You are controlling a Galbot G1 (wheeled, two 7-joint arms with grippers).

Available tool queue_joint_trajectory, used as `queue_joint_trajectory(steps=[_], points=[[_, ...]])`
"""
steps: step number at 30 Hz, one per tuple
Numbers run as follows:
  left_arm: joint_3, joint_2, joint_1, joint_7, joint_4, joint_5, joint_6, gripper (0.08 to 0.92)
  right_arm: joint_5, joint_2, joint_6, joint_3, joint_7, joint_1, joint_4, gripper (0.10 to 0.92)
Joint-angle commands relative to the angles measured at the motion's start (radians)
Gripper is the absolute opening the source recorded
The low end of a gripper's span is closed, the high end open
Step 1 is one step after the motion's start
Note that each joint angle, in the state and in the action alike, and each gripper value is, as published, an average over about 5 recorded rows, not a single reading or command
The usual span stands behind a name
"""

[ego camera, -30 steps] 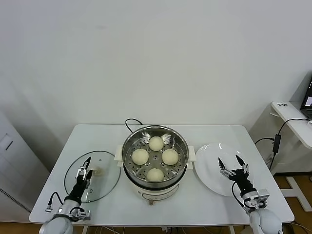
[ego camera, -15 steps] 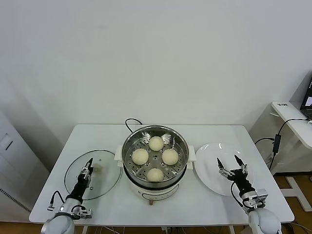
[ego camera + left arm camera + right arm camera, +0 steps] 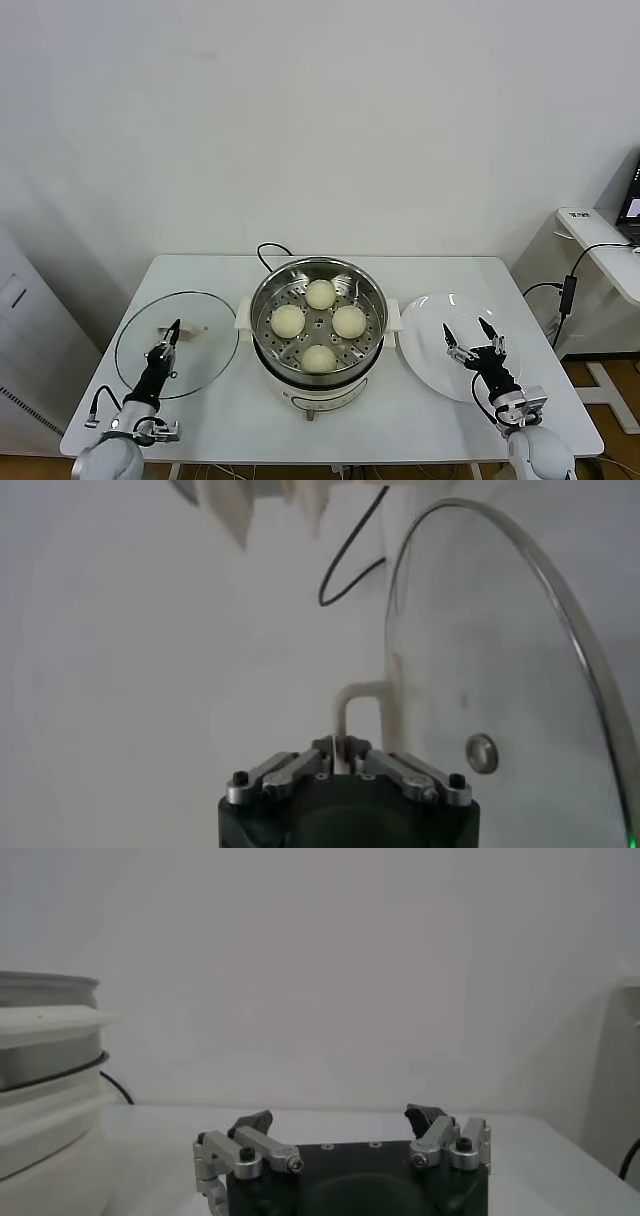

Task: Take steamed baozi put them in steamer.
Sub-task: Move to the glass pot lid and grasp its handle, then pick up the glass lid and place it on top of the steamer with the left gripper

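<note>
Four cream-white baozi (image 3: 319, 326) lie on the perforated tray inside the steel steamer (image 3: 268, 292) at the table's middle. My left gripper (image 3: 169, 339) is shut on the cream handle (image 3: 350, 695) of the round glass lid (image 3: 201, 358) and holds the lid tilted up off the table, left of the steamer. In the left wrist view the lid (image 3: 500, 660) stands on edge before the gripper (image 3: 341, 748). My right gripper (image 3: 470, 338) is open and empty over the white plate (image 3: 425, 335); it also shows in the right wrist view (image 3: 340, 1120).
The steamer's black cord (image 3: 268, 250) runs behind it. The steamer's cream side (image 3: 45, 1103) shows in the right wrist view. A side table with a cable (image 3: 572, 290) stands at the right. The table's front edge is close to both arms.
My left gripper has lifted the glass lid by its handle; the lid has tilted up and shifted left and toward the back. The right arm has barely moved.
</note>
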State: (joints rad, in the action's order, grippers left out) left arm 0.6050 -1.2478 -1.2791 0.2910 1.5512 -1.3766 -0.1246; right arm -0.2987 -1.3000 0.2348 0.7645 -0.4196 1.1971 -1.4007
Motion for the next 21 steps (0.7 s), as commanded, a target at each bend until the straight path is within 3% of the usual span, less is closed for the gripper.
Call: queue_joint_trajectory(steps=[1,11,15,21], points=[[-0.006,0.071,-0.013,-0.14,0.207,0.125,0.14,0.101,0.0,0.002,-0.001,0.001,-0.002,-0.001,-0.005,0.823],[-0.144,0.195,0.039,-0.433,0.491,0.221,0.462,0.101,-0.002,0.003,-0.001,-0.001,-0.009,-0.006,-0.012,0.823],[-0.26,0.218,0.062,-0.501,0.538,0.171,0.622,0.101,-0.002,0.007,0.0,0.0,-0.012,-0.003,-0.015,0.823],[-0.403,0.202,0.114,-0.546,0.57,0.083,0.753,0.101,-0.006,0.023,-0.001,0.003,-0.014,-0.001,-0.017,0.823]])
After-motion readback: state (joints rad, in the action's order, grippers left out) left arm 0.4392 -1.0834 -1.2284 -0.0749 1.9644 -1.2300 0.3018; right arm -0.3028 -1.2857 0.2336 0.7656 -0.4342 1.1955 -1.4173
